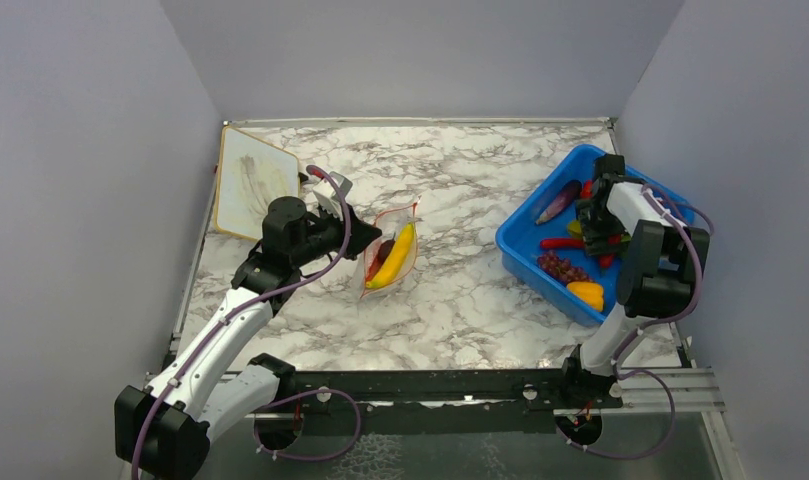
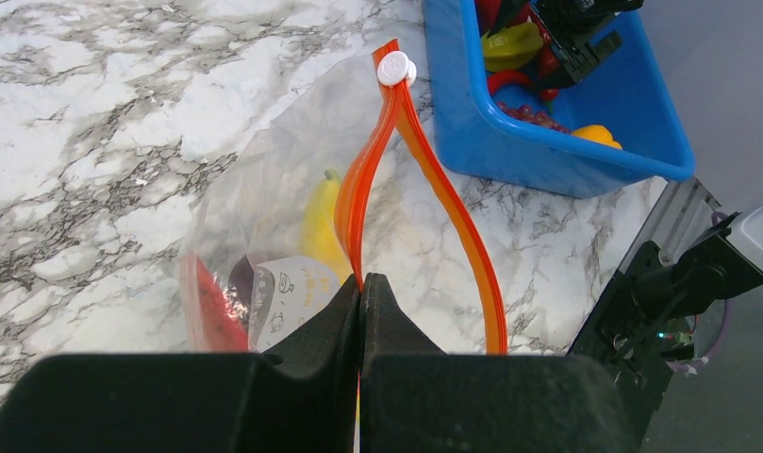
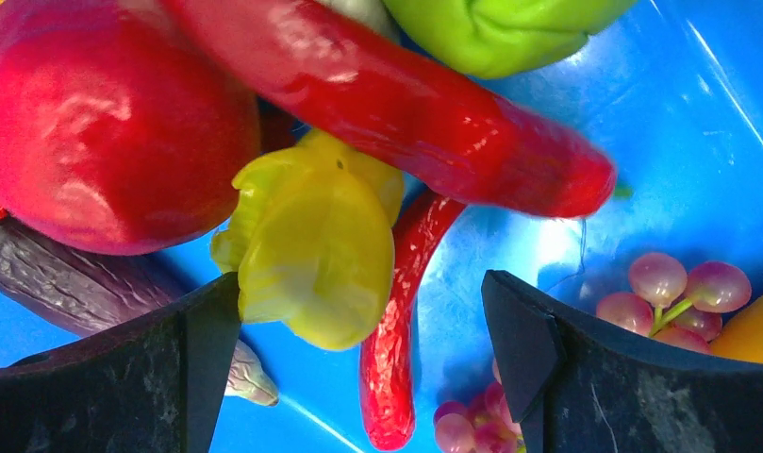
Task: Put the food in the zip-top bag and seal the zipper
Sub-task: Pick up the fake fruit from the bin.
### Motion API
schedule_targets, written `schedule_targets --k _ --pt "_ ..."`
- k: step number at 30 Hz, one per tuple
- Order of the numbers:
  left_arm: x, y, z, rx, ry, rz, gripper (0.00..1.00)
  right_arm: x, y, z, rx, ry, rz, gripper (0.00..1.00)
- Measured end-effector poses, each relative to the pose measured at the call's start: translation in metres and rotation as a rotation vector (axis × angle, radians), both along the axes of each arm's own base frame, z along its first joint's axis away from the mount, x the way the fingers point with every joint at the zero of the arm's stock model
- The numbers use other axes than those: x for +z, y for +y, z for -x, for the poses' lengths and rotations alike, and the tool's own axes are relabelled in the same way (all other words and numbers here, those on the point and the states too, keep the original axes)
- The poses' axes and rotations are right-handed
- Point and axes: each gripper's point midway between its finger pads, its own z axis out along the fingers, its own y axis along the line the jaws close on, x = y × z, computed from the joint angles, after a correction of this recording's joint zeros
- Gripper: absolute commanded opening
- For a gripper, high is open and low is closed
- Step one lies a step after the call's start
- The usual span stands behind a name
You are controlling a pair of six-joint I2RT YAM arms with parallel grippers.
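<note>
The blue bin sat on the marble table, and the right gripper hung inside it just above the food, its jaws spread wide and holding nothing. Below the gap between its fingers lay a yellow-green pepper beside a thin red chili. A thicker red pepper crossed above them, with a round red fruit and a purple eggplant to one side, and grapes and an orange piece to the other. Well to the left of the bin in the overhead view, the zip-top bag was held partly up with its mouth gaping upward. A banana and a red piece were already inside it. The left gripper was fully closed, pinching one side of the bag's open mouth. The white slider sat at the end of the zipper nearest the bin.
</note>
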Motion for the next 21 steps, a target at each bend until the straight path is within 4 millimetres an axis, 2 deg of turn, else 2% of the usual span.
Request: schedule_targets --k 2,7,13,21 --pt "0.000 0.000 0.000 -0.002 0.000 0.000 0.00 -0.001 -0.001 -0.004 -0.010 -0.004 -0.002 0.92" --pt "0.000 -0.001 0.001 -0.003 0.000 0.000 0.00 -0.002 -0.002 -0.005 -0.024 -0.006 -0.004 0.72" --pt "0.000 -0.001 0.001 -0.003 0.000 0.000 0.00 -0.004 -0.002 -0.002 -0.017 -0.010 -0.001 0.52" --pt "0.000 -0.001 0.001 -0.003 0.000 0.000 0.00 0.001 -0.002 0.007 0.015 -0.018 0.014 0.34"
